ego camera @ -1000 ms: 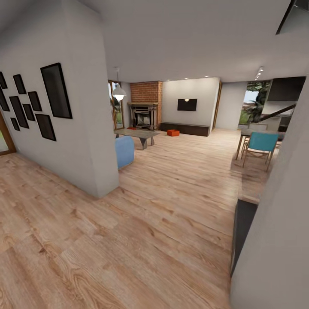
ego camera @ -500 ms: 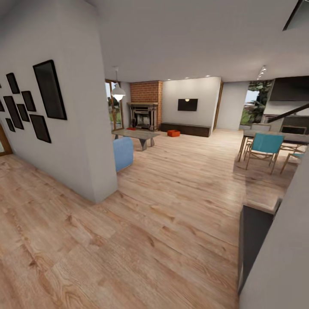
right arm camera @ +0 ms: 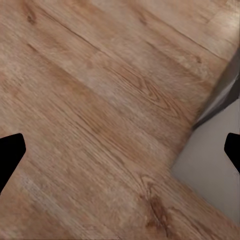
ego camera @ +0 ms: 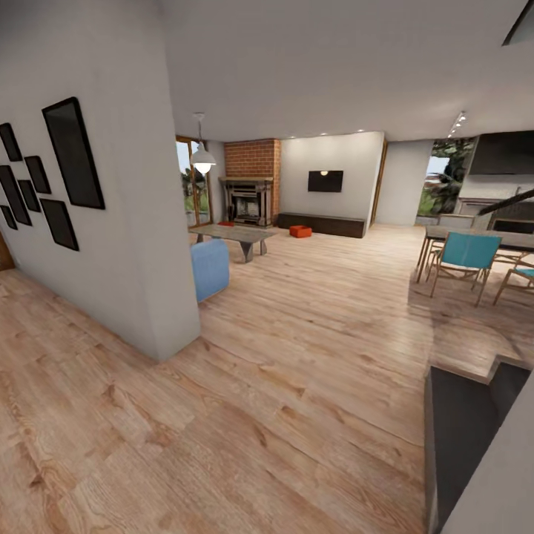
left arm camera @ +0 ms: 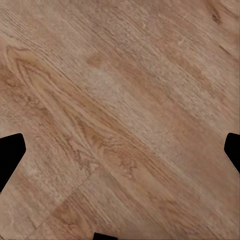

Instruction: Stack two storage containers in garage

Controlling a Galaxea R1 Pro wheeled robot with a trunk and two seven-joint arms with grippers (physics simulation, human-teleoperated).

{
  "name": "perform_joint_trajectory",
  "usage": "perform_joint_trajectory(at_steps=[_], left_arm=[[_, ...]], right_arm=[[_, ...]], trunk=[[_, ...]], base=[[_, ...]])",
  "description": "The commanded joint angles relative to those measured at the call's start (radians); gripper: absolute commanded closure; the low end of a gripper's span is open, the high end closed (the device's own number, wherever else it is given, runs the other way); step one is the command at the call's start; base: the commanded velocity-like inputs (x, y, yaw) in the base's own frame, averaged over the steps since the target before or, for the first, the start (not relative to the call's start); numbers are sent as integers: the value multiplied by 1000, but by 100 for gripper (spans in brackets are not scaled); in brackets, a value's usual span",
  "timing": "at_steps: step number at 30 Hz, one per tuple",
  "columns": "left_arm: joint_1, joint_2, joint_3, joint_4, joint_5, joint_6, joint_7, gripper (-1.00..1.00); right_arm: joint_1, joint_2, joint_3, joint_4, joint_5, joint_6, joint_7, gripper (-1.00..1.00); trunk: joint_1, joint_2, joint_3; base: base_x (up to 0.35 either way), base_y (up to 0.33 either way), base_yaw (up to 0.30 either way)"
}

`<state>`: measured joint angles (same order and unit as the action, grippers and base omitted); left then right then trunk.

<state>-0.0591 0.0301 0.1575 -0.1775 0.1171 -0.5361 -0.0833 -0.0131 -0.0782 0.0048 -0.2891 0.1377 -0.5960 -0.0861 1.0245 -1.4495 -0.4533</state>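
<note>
- At the left of the head view, a white partition wall (ego camera: 141, 222) hung with dark picture frames (ego camera: 73, 154) jutted toward the middle; its corner sat low and close, so in my judgement a base cutting the turn too tightly could have clipped it.
- Just right of that corner, left of centre, a blue sofa (ego camera: 210, 268) and a grey coffee table (ego camera: 233, 236) stood between the robot and the far wall; a straight line toward the bins risked brushing the table.
- One orange-red storage container (ego camera: 300, 231) sat on the light wood plank floor (ego camera: 297, 356) just above centre, in front of a dark low cabinet (ego camera: 321, 224), far off. A smaller red patch (ego camera: 227, 222) by the brick fireplace (ego camera: 253, 180) may have been the second, but it was too small to tell.
- At the right, a teal chair (ego camera: 463, 259) by a dining table (ego camera: 475, 236) narrowed the open floor.
- At the lower right, a dark panel (ego camera: 463, 437) and a pale wall face stood very close; the right wrist view showed a pale wall edge (right arm camera: 210, 165) beside the right gripper (right arm camera: 120, 150), so the right arm could have scraped it.
- Both claws were spread wide with nothing between them, the left gripper (left arm camera: 120, 150) hanging over bare planks; each view showed dark fingertips (left arm camera: 10, 150) at opposite edges.
</note>
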Motion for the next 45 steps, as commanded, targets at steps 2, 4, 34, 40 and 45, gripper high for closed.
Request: perform_joint_trajectory(at_steps=[2, 4, 34, 40, 45], left_arm=[[-1, -1, 2, 1, 10, -2, -9, -100], [-1, -2, 2, 1, 10, -2, -9, -100], [-1, -4, 1, 1, 9, -2, 7, -100], [-1, -4, 1, 1, 9, -2, 11, -100], [-1, -3, 1, 1, 9, -2, 11, -100]], right_arm=[[-1, 0, 1, 1, 11, -1, -9, -100], [-1, 0, 1, 1, 11, -1, -9, -100], [-1, 0, 0, 2, 11, -2, -7, -100], [-1, 0, 0, 2, 11, -2, -8, -100], [-1, 0, 1, 2, 11, -2, -7, -100]], trunk=[[1, 0, -1], [1, 0, -1], [1, 0, -1], [1, 0, -1], [1, 0, -1]], base=[[312, 0, 0], [312, 0, 0], [312, 0, -64], [312, 0, -1], [312, 0, 0]])
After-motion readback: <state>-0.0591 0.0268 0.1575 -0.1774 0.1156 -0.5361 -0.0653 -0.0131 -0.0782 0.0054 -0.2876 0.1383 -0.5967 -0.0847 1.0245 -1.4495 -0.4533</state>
